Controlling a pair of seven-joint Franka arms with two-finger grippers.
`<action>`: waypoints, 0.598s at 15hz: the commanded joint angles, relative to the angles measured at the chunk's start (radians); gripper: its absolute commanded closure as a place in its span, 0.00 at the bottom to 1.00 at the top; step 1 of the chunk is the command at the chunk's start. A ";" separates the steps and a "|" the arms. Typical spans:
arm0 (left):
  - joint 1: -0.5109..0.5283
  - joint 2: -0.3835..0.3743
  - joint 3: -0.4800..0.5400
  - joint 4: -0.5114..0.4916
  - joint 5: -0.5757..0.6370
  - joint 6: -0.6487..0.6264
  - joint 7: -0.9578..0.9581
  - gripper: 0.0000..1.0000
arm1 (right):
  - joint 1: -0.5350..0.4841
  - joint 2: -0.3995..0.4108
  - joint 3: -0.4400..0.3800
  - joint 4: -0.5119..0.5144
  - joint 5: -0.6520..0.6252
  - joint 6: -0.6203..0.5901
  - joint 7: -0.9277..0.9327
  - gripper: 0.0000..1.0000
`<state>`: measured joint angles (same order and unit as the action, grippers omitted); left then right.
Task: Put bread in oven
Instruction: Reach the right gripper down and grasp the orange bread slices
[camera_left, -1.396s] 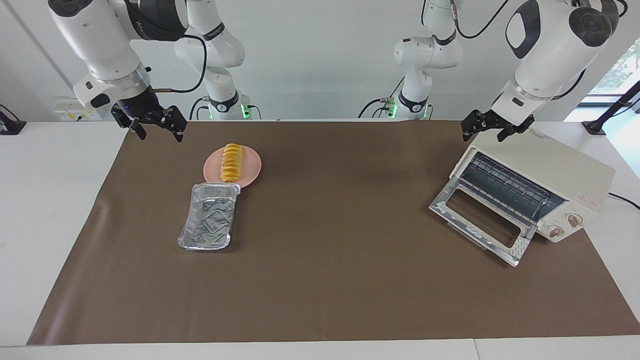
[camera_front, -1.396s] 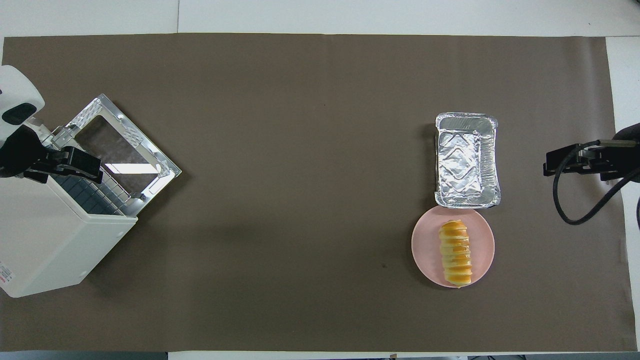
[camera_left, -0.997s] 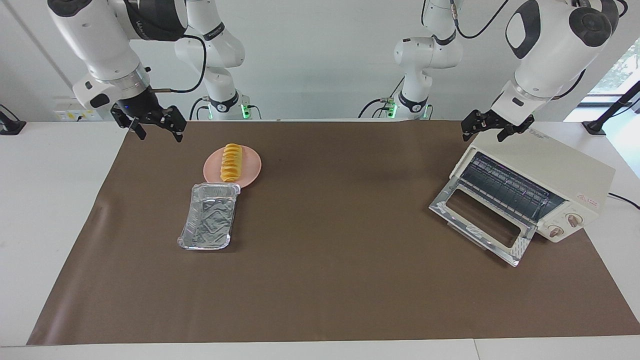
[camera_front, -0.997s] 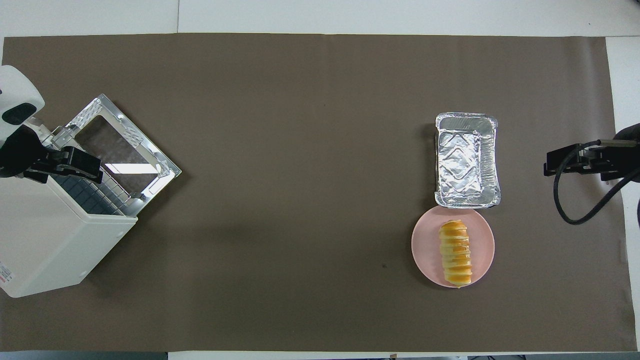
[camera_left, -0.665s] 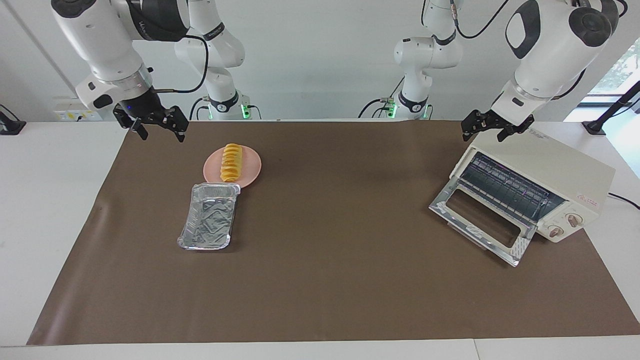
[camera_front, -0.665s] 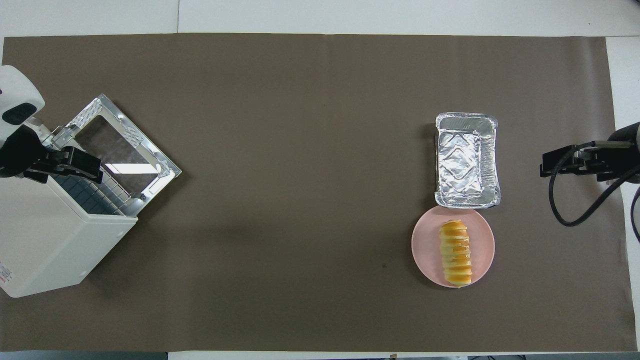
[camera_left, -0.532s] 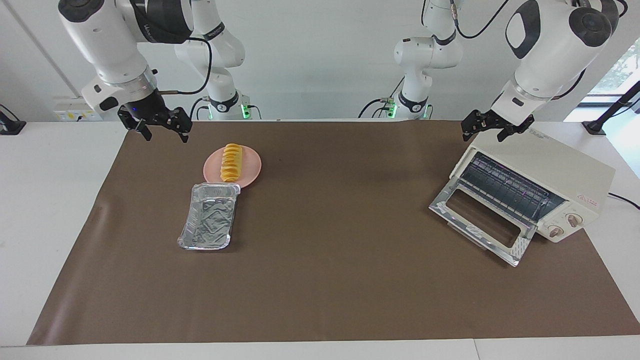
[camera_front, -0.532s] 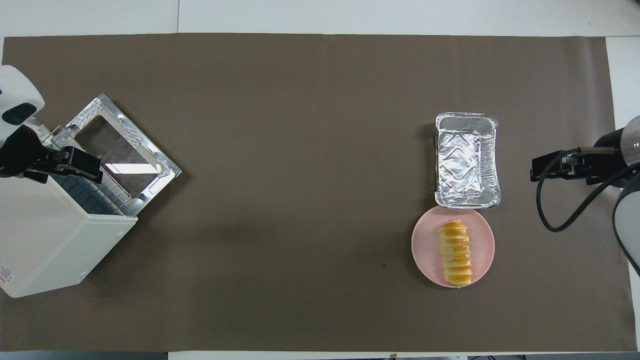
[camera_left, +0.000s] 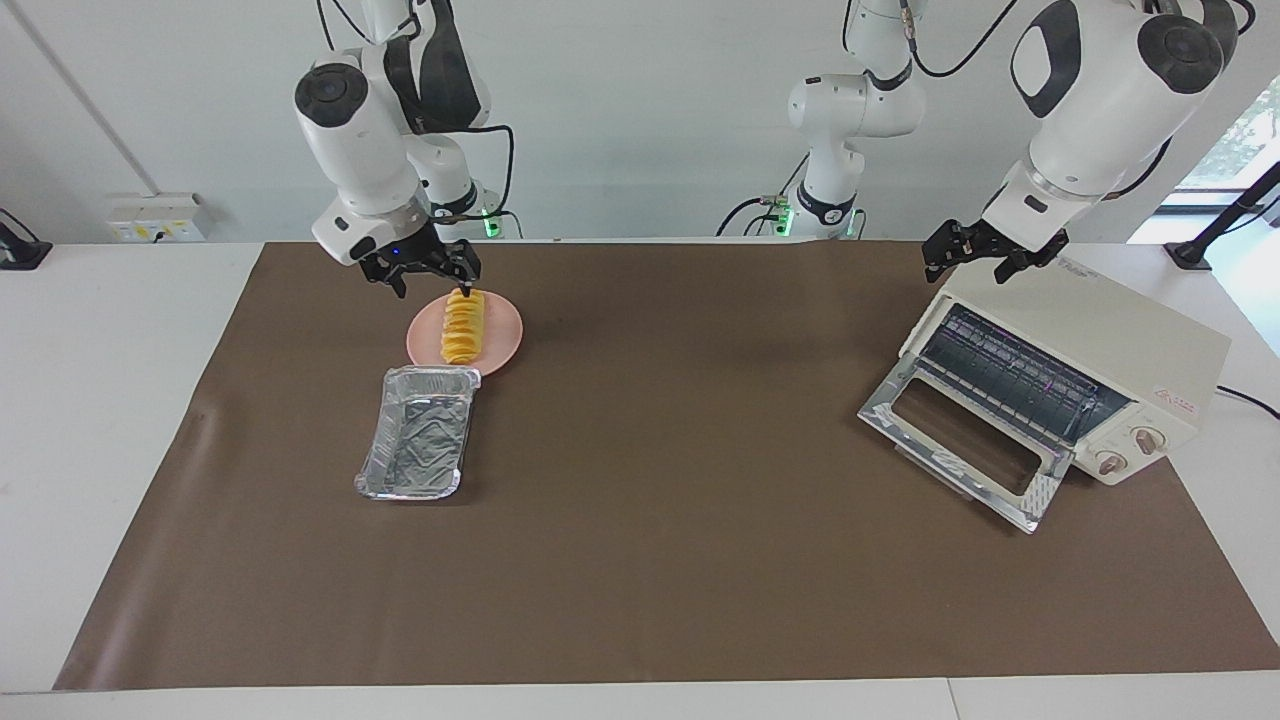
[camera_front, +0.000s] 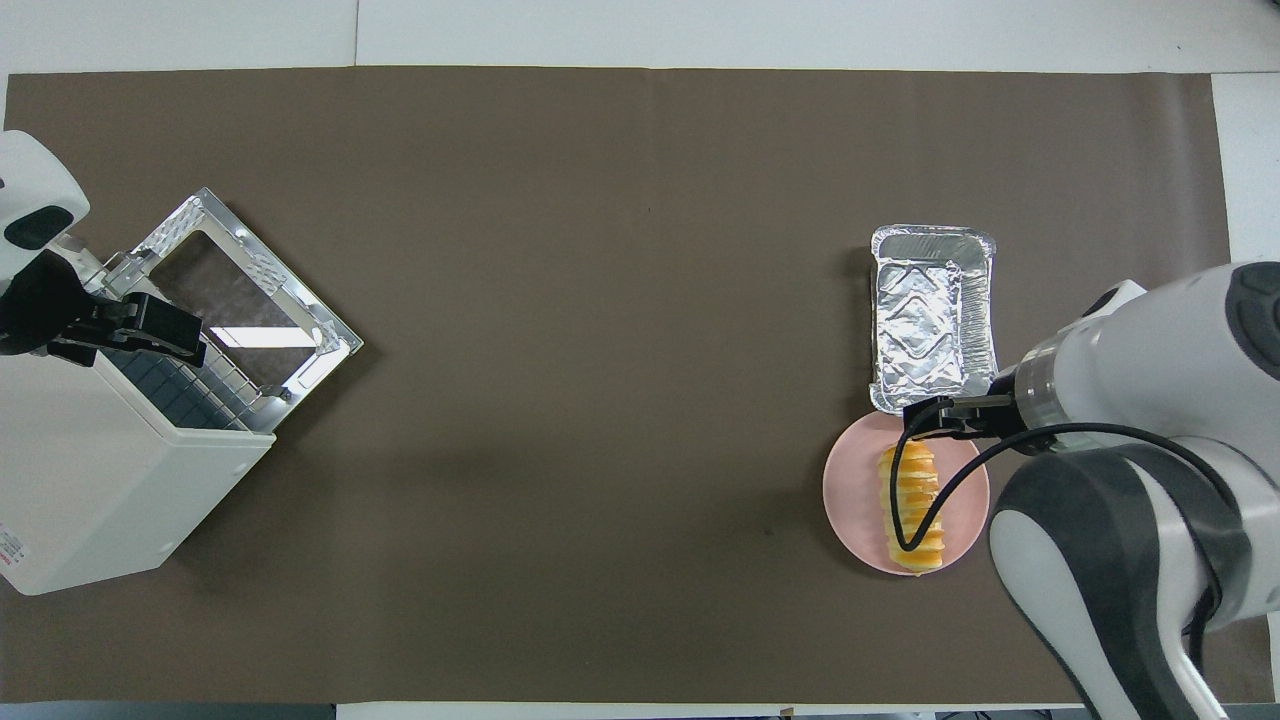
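Right pincer (camera_left: 428, 277) comes down spread, still well above the bread (camera_left: 462, 326), which lies on the plate (camera_left: 503, 333), nothing gripped yet. Risk: if it closes too near the loaf's end by the robots, the ridged bread may tip or slide off the plate; plate could skate too. The foil tray (camera_left: 415, 432) touches the plate's rim w/ little room to spare. Left pincer (camera_left: 975, 261) waits spread over the oven (camera_left: 1100, 340), door dropped open. Brown mat (camera_left: 650, 520) covers the white tabletop (camera_left: 90, 420); plain white wall, window at the left arm's end.
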<state>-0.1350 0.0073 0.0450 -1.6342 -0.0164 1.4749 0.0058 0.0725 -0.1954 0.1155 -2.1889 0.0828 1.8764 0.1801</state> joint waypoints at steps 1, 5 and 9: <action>0.012 -0.007 -0.008 0.002 0.018 0.005 0.006 0.00 | 0.006 -0.038 -0.002 -0.153 0.058 0.139 0.006 0.00; 0.012 -0.007 -0.008 0.002 0.018 0.005 0.006 0.00 | 0.004 -0.036 -0.002 -0.262 0.080 0.243 -0.008 0.00; 0.012 -0.007 -0.008 0.002 0.018 0.005 0.006 0.00 | -0.005 -0.052 -0.002 -0.383 0.080 0.331 -0.033 0.00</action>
<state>-0.1350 0.0073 0.0450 -1.6342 -0.0164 1.4749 0.0058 0.0806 -0.2010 0.1107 -2.4879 0.1423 2.1550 0.1791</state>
